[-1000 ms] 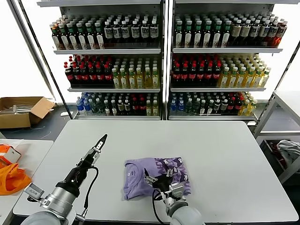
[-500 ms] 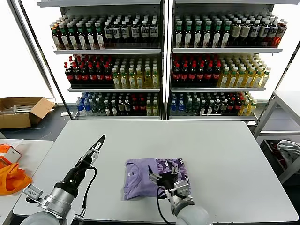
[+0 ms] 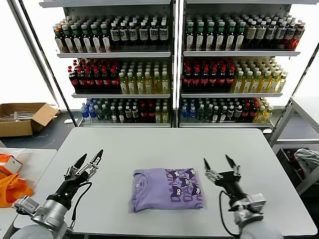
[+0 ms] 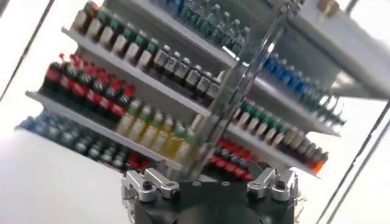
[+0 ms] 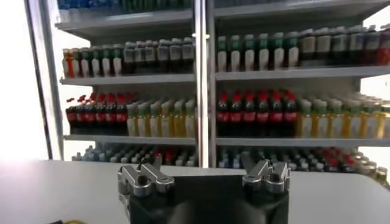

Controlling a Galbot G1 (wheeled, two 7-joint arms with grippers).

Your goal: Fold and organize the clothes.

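Note:
The clothes are one lavender T-shirt (image 3: 165,189), folded into a compact rectangle with its dark purple-and-white print showing on the right half. It lies flat at the front middle of the grey table (image 3: 164,144). My left gripper (image 3: 87,159) hovers open to the shirt's left, above the table, holding nothing. To the shirt's right my right gripper (image 3: 220,162) stands open and empty, fingers pointing up and away. Neither touches the shirt. Both wrist views face the drink shelves and show only the bases of the spread fingers.
Shelves of bottled drinks (image 3: 172,64) fill the back. A cardboard box (image 3: 22,117) sits on the floor at far left. An orange fabric item (image 3: 11,186) lies on a side table left. A grey-white cloth bundle (image 3: 306,160) sits at right.
My right gripper has lifted off the shirt and swung out to its right. My left gripper has drawn back to the left and lower. The shirt now lies uncovered and folded.

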